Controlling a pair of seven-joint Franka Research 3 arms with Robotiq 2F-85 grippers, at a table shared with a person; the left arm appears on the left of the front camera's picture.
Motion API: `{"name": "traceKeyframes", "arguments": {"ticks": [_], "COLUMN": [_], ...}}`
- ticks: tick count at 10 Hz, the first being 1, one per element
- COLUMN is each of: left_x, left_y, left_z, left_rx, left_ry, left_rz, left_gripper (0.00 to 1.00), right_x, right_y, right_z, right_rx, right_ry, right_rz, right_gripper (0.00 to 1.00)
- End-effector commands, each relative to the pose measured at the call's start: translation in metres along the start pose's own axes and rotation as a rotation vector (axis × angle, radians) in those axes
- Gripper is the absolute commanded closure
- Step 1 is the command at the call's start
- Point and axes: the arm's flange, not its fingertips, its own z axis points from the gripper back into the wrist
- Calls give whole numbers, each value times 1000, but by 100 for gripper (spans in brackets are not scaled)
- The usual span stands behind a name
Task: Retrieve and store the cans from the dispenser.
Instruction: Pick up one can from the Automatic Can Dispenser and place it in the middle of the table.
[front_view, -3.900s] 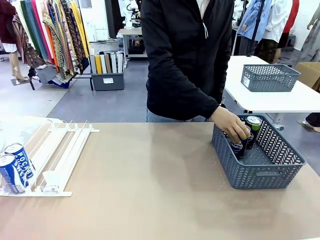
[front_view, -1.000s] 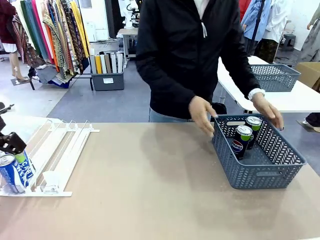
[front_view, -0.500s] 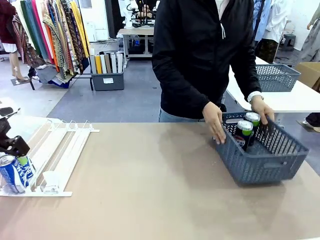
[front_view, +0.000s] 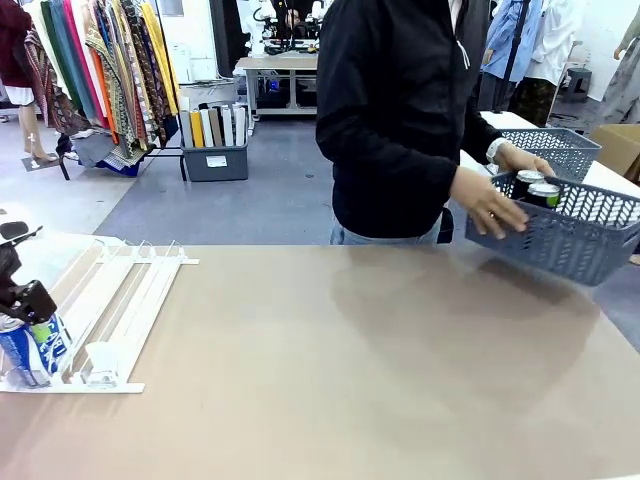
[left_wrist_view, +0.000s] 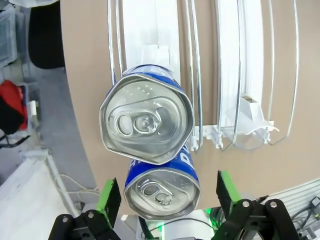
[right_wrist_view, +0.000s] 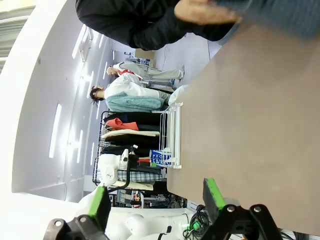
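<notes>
Where the dispenser lies at the near left corner of the table, its long lanes run away from the robot's edge toward the far side, slanting slightly right. It is a flat rack of smooth white plastic rails with thin dividers and small clear stops at the near end.

Two blue-and-white cans stand upright at that near end, long axes vertical. In the left wrist view their round silver tops face the camera, pull tabs visible, and the blue bodies carry white lettering.

The left gripper hangs just above them. Its jaws are wide apart, one green pad on either side of the lower can in the left wrist view, with a gap on both sides.

The right gripper also has its jaws apart, with nothing between them. The table top is smooth and tan.

At the far right, the person's hands hold a grey lattice basket clear of the table, tilted. Two dark cans stand inside it, one with a silver top and one with a green top.
</notes>
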Motion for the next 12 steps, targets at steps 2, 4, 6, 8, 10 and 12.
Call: {"name": "traceKeyframes", "arguments": {"ticks": [2, 4, 6, 8, 10, 12], "left_x": [5, 5, 6, 6, 6, 2], "left_y": [-2, -2, -2, -3, -3, -3], "left_z": [2, 2, 1, 0, -1, 9], "left_rx": [5, 5, 9, 11, 11, 11], "left_ry": [1, -34, -49, -47, -40, -50], "left_rz": [22, 20, 21, 16, 18, 26], "left_gripper": [0, 100, 100, 100, 100, 100], "right_x": [1, 1, 1, 1, 1, 1], "right_y": [0, 0, 0, 0, 0, 0], "right_z": [0, 0, 0, 0, 0, 0], "right_rx": [12, 12, 12, 12, 12, 12], "right_ry": [-2, -2, -2, -2, -2, -2], "right_rz": [26, 26, 26, 26, 26, 26], "right_gripper": [0, 0, 0, 0, 0, 0]}}
